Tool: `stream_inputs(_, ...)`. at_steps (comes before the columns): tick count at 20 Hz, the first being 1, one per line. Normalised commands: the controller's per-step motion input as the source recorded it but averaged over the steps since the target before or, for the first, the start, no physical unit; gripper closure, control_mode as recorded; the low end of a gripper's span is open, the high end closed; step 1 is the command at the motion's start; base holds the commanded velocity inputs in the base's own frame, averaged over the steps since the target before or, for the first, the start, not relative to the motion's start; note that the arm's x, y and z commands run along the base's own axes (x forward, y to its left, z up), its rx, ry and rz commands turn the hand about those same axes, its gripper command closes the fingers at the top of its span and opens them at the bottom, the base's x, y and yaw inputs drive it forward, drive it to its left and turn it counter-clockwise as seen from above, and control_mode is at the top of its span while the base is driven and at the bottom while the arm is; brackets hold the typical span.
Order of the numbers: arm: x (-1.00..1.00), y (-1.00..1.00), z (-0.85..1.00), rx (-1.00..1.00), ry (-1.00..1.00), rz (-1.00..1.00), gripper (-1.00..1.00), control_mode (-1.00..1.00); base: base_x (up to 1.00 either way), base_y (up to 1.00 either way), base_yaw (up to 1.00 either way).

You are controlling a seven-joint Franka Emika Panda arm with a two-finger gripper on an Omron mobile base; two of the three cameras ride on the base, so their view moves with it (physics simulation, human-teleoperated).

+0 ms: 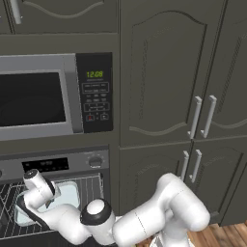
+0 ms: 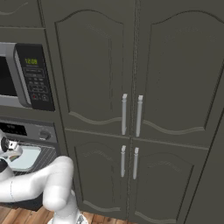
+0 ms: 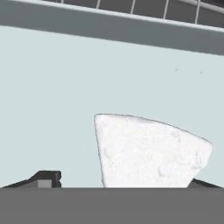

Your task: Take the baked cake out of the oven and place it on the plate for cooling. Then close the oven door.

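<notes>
Pale slab: the flat whitish-blue baking tray with a raised lighter rim [image 1: 67, 195] lies on the wire rack [image 1: 91, 188] inside the dark built-in oven with the silver control strip [image 1: 72, 161]; we also see its right end from the right base view [image 2: 26, 157].
Cake up close: in the hand view a rough white wedge [image 3: 148, 151] sits on the smooth pale surface [image 3: 65, 78], with rack wires beyond the far rim.
Gripper place: the white arm's two-finger gripper [image 1: 48, 198] hangs at the tray's left part, at the white wedge of cake, pointing down at it (we judge it right above the slab, close to touching).
Jaws: the two dark tips show well apart at the bottom corners of the hand view, the white wedge between them; we read them as parted, and no grip on the cake is visible.
Key relation: the cake, the white wedge, lies between the jaws; the tray's long axis runs left to right along the rack, so the jaws would have to straddle a rim or the wedge, we think.
Oven door: we cannot make it out clearly; the rack is exposed, so we take it as open.
Plate: not located.
Writing: the green clock on the silver-framed microwave [image 1: 94, 74] reads 12:08; the keypad labels and the oven's black display [image 1: 46, 165] are too blurred to read.
Brands: none legible.
</notes>
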Motion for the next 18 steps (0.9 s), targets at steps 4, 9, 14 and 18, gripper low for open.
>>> stream_inputs(4,-0.1,-0.18,-0.39,-0.03,0.0,0.0,1.0,-1.0,0.0,0.0,0.0)
stream_inputs(9,-0.17,-0.26,-0.28,-0.02,0.0,0.0,1.0,-1.0,0.0,0.0,0.0)
stream_inputs(14,-0.53,-0.03,-0.06,0.0,0.0,0.0,1.0,-1.0,0.0,0.0,0.0)
stream_inputs(18,-0.27,-0.02,0.27,0.0,0.0,0.0,1.0,-1.0,0.0,0.0,0.0)
